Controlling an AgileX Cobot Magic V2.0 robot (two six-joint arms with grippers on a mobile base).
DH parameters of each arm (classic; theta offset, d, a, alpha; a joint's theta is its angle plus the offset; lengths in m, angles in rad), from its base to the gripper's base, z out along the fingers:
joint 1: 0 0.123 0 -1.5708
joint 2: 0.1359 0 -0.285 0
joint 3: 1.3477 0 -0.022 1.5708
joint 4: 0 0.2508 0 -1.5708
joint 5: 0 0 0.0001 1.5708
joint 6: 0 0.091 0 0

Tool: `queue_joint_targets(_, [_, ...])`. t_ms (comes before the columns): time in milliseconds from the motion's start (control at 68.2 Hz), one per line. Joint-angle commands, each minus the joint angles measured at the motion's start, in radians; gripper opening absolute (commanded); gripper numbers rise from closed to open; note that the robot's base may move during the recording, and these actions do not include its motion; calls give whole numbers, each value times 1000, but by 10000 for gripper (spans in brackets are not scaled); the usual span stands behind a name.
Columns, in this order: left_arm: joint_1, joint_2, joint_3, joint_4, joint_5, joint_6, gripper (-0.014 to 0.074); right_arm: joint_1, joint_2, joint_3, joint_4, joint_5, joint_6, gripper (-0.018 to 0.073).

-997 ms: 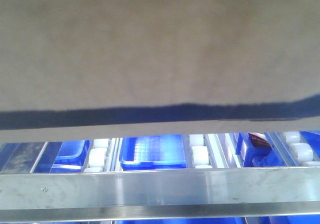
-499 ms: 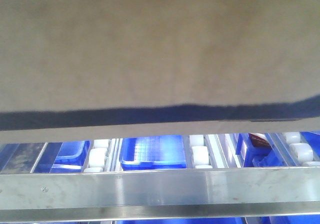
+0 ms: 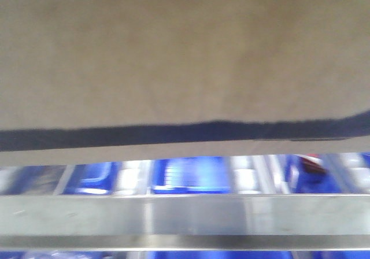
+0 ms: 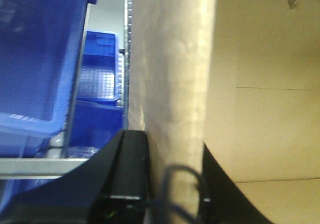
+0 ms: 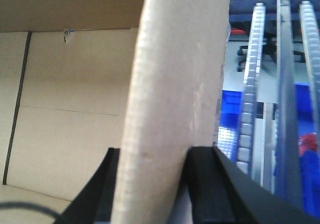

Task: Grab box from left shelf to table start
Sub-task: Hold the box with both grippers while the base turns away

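Observation:
The brown cardboard box [image 3: 185, 51] fills the upper half of the front view, close to the camera, with a dark band along its lower edge. Below it runs the left shelf's silver front rail [image 3: 185, 215]. In the left wrist view my left gripper [image 4: 172, 169] is shut on the box's side wall [image 4: 172, 74], one black finger [image 4: 127, 169] outside and one inside. In the right wrist view my right gripper [image 5: 152, 184] is shut on the opposite wall [image 5: 175, 84], with its fingers [image 5: 207, 184] on either side. The table is out of view.
Blue bins [image 3: 191, 175] and white rollers [image 3: 245, 178] lie on the shelf behind the rail. A large blue bin [image 4: 40, 59] stands left of the box. Roller tracks [image 5: 252, 84] run to the right of the box.
The front view is now blurred and the shelf contents have shifted slightly right, while the box holds its place in the frame. Both grips look unchanged.

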Motion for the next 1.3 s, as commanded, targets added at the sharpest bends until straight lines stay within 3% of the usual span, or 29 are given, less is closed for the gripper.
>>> queue_joint_targets(0, [-5, 7, -35, 29, -182, -26, -93, -5, 19, -27, -88, -162, -5, 62])
queue_joint_targets(1290, [-5, 7, -35, 29, -182, -26, -93, -5, 19, -27, -88, -162, -5, 62])
